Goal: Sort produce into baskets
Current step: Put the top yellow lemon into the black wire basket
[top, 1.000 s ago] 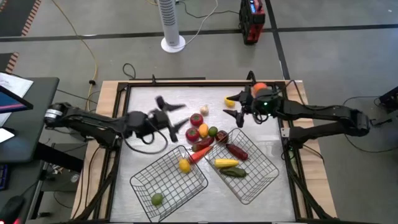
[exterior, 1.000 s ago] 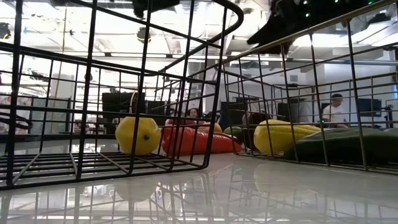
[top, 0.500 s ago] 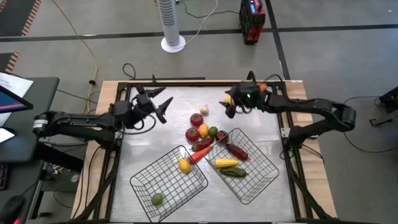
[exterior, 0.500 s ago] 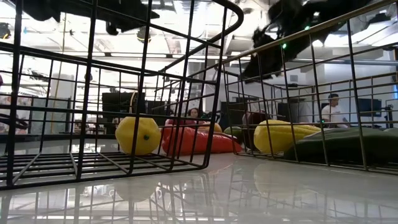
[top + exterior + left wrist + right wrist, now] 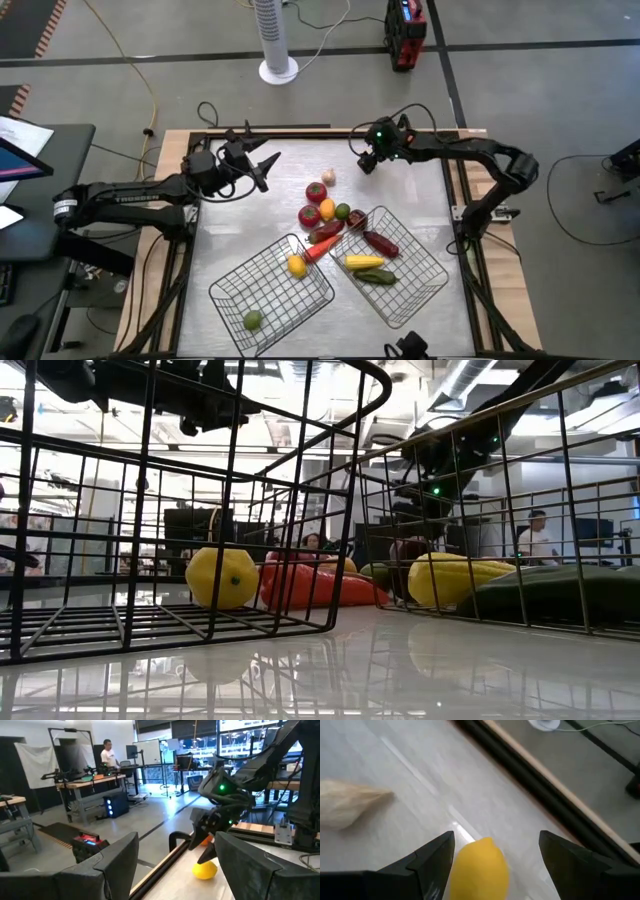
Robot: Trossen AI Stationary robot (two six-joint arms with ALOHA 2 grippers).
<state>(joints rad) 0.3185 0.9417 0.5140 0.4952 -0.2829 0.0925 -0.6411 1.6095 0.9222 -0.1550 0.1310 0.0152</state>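
A yellow lemon (image 5: 480, 870) lies on the table near its far edge; it also shows in the left wrist view (image 5: 205, 869). My right gripper (image 5: 366, 160) is open just above it, one finger on either side; I cannot tell whether a finger touches it. My left gripper (image 5: 264, 168) is open and empty above the far left of the table. Two wire baskets stand near the front: the left basket (image 5: 230, 290) holds a yellow piece and a green lime (image 5: 253, 320), and the right basket (image 5: 425, 275) holds corn (image 5: 365, 262), a cucumber and a dark red piece.
A pile of produce (image 5: 325, 212) lies mid-table between the grippers and the baskets: tomatoes, an orange piece, a green one, a red pepper and a carrot. A beige garlic bulb (image 5: 328, 177) lies left of the lemon. A dark frame (image 5: 300, 130) runs along the table's far edge.
My right gripper has gone toward the table's far edge and a little left, and down over the lemon. My left gripper has drawn back from the middle toward the far left of the table and now holds still.
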